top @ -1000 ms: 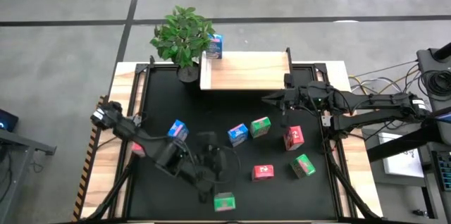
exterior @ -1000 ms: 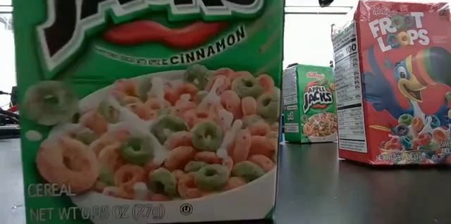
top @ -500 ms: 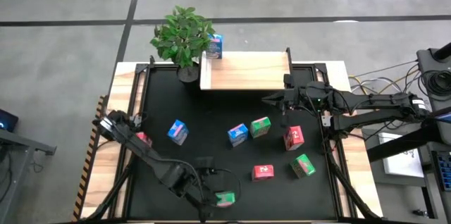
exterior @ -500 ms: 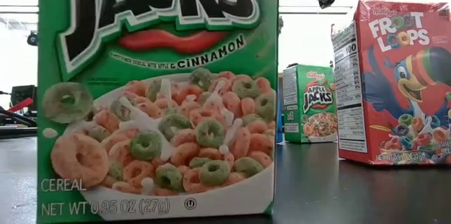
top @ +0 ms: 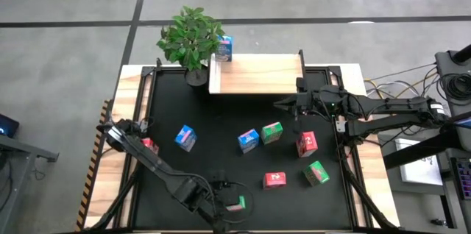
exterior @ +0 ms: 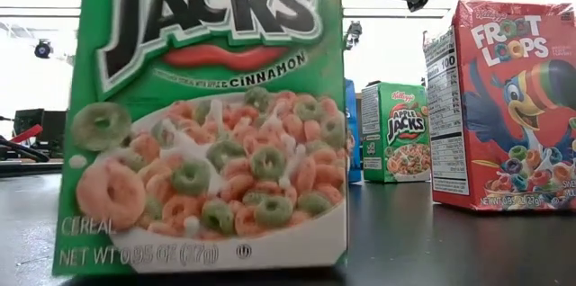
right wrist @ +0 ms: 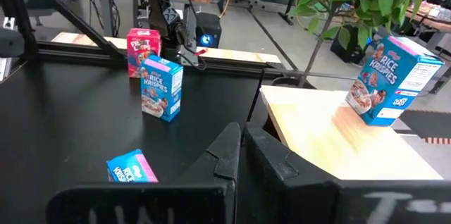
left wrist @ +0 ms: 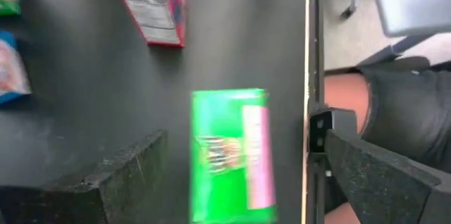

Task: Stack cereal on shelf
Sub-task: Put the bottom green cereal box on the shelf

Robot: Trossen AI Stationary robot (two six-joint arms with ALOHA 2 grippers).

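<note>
One blue box (top: 224, 47) stands on the shelf (top: 257, 73); the rest remain on the table (top: 221, 127). Over the last second the left gripper (top: 229, 204) dropped over the near green box (top: 237, 204), fingers now spread, ready to grasp. Right gripper (top: 283, 104), fingers pressed together, waits by the shelf.

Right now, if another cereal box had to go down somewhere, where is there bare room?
Most of the shelf is bare: only one blue box stands at its corner beside the plant. The black mat between shelf and boxes is open too. It is crowded mid-mat, where the blue box, green box and red box cluster.
</note>
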